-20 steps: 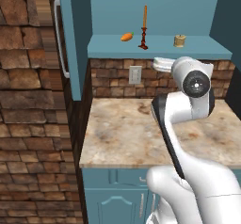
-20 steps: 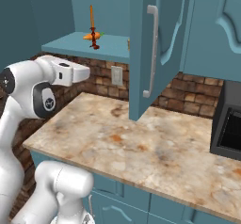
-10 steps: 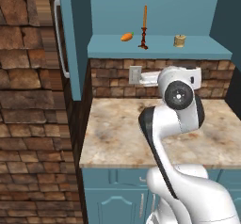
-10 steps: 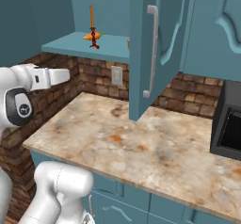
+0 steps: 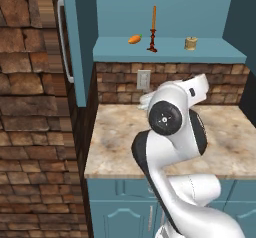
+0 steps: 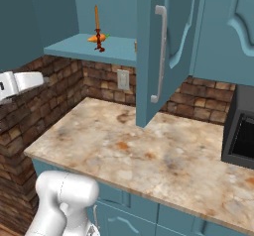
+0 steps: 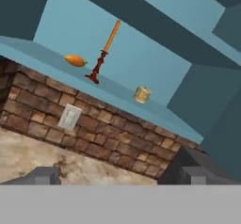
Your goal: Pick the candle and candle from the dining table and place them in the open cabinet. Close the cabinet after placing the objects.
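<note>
Both candles stand on the teal shelf of the open cabinet (image 5: pixel 170 49). The tall orange taper candle (image 5: pixel 154 17) rises from a dark red-brown stand, and the squat gold candle (image 5: pixel 190 43) sits to its right. The hand view looks at the taper (image 7: pixel 110 37) and the squat candle (image 7: pixel 142 94) from the front. My gripper (image 7: pixel 120 176) is open with nothing between its fingertips (image 7: pixel 42 175), well short of the shelf. In the right base view the taper (image 6: pixel 96 19) stands on the shelf above the dining table (image 6: pixel 149 150).
A small orange lump (image 5: pixel 134 39) lies left of the taper. The cabinet's left door (image 5: pixel 75 42) and right door (image 6: pixel 163 51) swing out over the counter, each with a long silver handle. A brick wall (image 5: pixel 30 107) stands on the left and a wall socket (image 6: pixel 123 79) is below the shelf.
My arm has swung left and the hand has moved toward the left edge of the right base view. The jaws stay open. Both candles have not moved.
</note>
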